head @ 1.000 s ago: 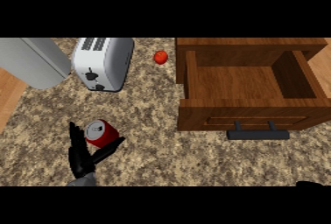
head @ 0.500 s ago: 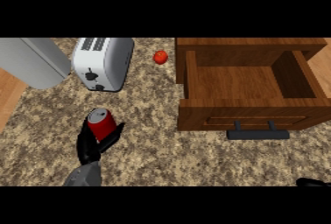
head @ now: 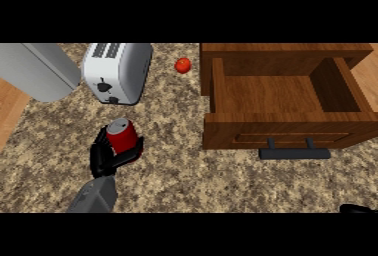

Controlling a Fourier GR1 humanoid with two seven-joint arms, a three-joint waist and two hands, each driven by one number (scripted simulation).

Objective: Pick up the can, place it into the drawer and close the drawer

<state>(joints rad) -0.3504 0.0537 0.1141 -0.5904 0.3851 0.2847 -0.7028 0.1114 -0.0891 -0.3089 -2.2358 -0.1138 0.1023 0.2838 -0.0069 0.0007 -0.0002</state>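
A red can (head: 122, 134) with a silver top is held upright above the speckled counter at centre left, with my left hand (head: 108, 155) curled round it from below. The wooden drawer (head: 284, 131) stands open at the right, its inside bare, a dark handle (head: 294, 151) on its front. The can is well left of the drawer. Only a dark bit of my right hand (head: 358, 208) shows at the lower right corner.
A silver toaster (head: 117, 71) lies at the back, just beyond the can. A grey appliance (head: 37, 70) stands at the back left. A small red tomato (head: 183, 65) sits between the toaster and the drawer.
My left hand has closed on the can and carried it up and away from me, turning it from tilted to upright. The drawer has not moved.
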